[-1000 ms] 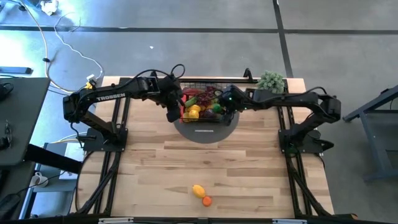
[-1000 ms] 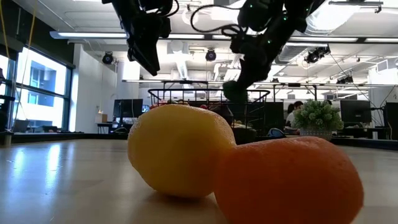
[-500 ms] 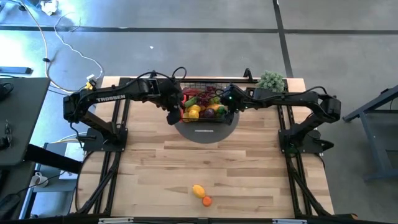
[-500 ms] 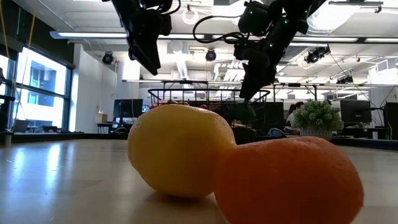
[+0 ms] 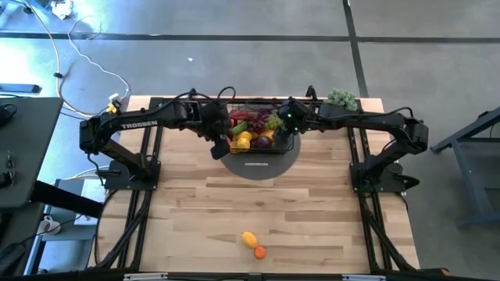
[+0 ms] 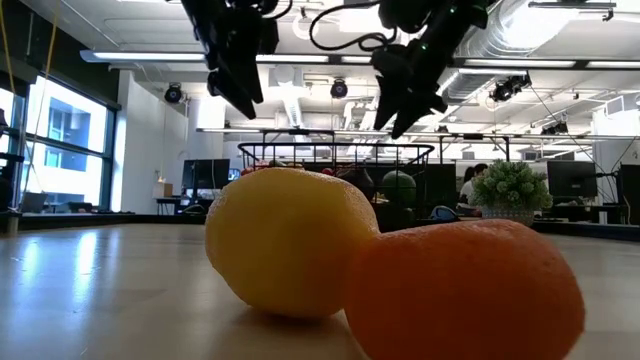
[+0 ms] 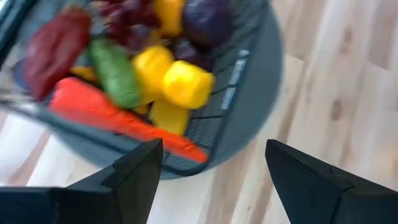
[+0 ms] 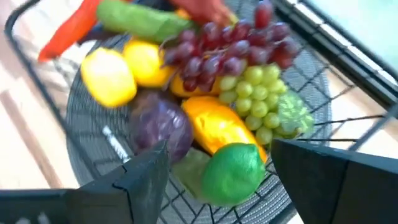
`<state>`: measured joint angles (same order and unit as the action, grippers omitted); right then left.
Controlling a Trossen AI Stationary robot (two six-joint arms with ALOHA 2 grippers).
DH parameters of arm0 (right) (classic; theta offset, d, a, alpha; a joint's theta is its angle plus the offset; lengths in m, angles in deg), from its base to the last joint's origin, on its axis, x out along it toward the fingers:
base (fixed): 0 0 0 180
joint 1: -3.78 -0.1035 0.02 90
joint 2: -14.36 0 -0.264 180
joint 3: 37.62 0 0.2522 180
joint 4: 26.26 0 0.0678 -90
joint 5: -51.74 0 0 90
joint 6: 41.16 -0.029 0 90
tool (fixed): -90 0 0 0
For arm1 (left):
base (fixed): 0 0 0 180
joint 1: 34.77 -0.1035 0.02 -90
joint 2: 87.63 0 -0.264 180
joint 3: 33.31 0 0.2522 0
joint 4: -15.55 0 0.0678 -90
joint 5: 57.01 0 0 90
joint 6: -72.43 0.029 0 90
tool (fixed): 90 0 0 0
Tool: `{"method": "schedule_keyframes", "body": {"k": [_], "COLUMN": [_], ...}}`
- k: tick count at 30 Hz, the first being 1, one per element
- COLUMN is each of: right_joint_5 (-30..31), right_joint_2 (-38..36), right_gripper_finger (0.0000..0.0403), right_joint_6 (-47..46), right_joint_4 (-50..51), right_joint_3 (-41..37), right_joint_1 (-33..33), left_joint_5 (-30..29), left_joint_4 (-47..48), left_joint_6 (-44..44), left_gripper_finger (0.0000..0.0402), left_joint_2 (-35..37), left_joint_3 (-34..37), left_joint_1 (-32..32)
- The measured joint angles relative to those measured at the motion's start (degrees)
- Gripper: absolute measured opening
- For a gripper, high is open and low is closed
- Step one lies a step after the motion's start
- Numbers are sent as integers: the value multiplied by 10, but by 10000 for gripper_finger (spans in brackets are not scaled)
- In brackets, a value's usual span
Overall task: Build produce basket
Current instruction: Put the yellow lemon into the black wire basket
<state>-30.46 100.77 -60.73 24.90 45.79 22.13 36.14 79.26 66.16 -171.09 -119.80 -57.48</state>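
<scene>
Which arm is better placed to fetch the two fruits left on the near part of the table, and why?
Neither clearly. The left gripper and the right gripper both hang open by the basket, far from the lemon and orange fruit. Left, marginally: it sits slightly nearer.

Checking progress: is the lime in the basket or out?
In: the lime lies inside the basket beside the green grapes, below the open right gripper.

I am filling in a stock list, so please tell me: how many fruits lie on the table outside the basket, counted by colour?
Yellow fruit: 1
Orange fruit: 1
Total: 2
</scene>
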Motion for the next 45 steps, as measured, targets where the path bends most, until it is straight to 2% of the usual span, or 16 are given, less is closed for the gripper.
{"method": "schedule_keyframes", "body": {"k": [3,9,15,24,38,45], "right_joint_5": [18,56,60,118,120,143], "right_joint_2": [0,0,0,0,0,0], "right_gripper_finger": [261,261,261,261,261,261], "right_joint_6": [-46,-136,-204,-233,-271,-286], "right_joint_4": [11,37,45,111,160,179], "right_joint_3": [15,48,79,133,148,148], "right_joint_1": [0,0,-3,-37,-111,-136], "left_joint_5": [20,20,21,19,16,9], "left_joint_4": [-6,-29,-64,-107,-172,-204], "left_joint_6": [24,69,98,85,80,89], "left_gripper_finger": [274,275,275,275,275,275], "left_joint_2": [0,0,0,0,-34,-73], "left_joint_3": [0,0,0,0,1,0], "left_joint_1": [16,67,120,194,303,339]}}
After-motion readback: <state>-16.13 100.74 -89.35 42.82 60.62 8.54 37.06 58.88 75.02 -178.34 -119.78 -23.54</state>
